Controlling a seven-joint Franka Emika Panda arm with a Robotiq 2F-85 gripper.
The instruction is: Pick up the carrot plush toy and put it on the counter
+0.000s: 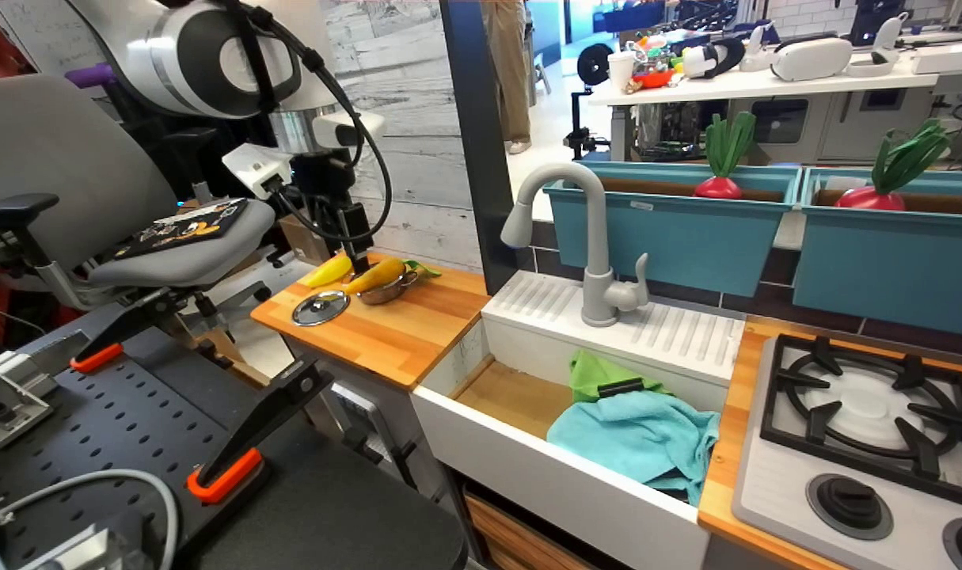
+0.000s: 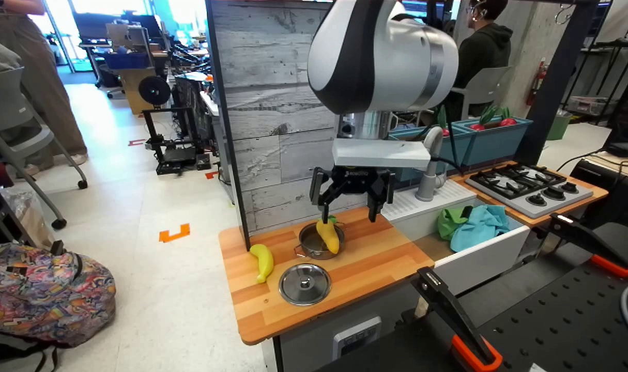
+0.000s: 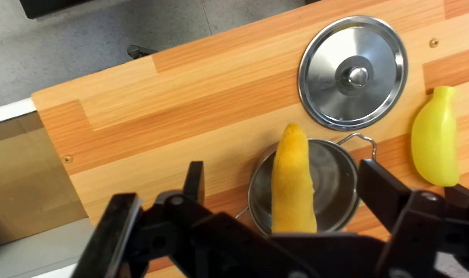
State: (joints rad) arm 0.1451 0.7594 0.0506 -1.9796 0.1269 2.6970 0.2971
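My fingers (image 3: 385,193) are spread, gripping nothing. Carrot plush toy (image 3: 293,183) lies across the pot (image 3: 329,179) on the bench (image 3: 180,123), tip overhanging. Likely light, squashy, low slip, hard to damage; I'd pinch crosswise at mid-body, clear of the leafy end.

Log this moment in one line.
gripper: open, holding nothing; carrot plush toy: lying across pot; lid: on counter; banana toy: on counter; task: placement not done

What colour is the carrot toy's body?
Yellow-orange; the carrot toy shows best in the wrist view.
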